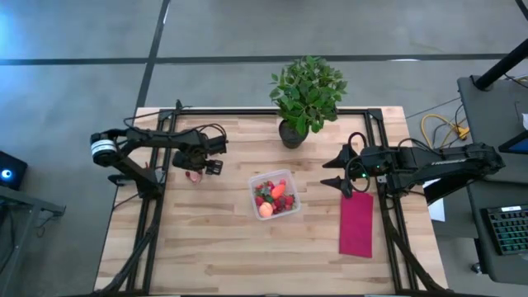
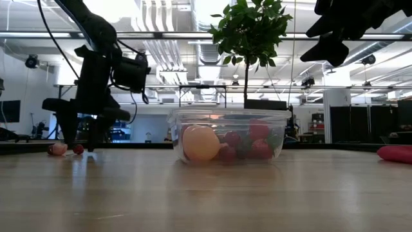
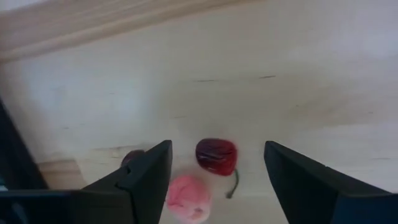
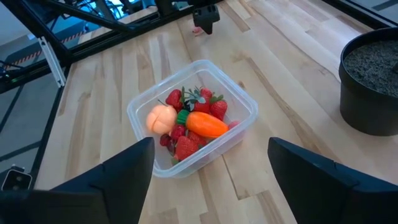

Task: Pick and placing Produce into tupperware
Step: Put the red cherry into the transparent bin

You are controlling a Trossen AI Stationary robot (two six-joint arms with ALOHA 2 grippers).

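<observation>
L gripper [image 3: 214, 180] low over the table [image 1: 206, 239], fingers spread w/ a dark red cherry [image 3: 216, 155] between them, pink fruit [image 3: 188, 196] just beside; nothing pinched. R gripper [image 4: 208, 168] up in the air, fingers spread, empty, near red cloth [image 1: 357, 224]. Tub [image 1: 289, 183] mid-table holds strawberries [image 4: 186, 148], carrot [image 4: 205, 124], peach [image 4: 160, 118]. Plant [image 1: 307, 92] behind it. No readable text or labels.
</observation>
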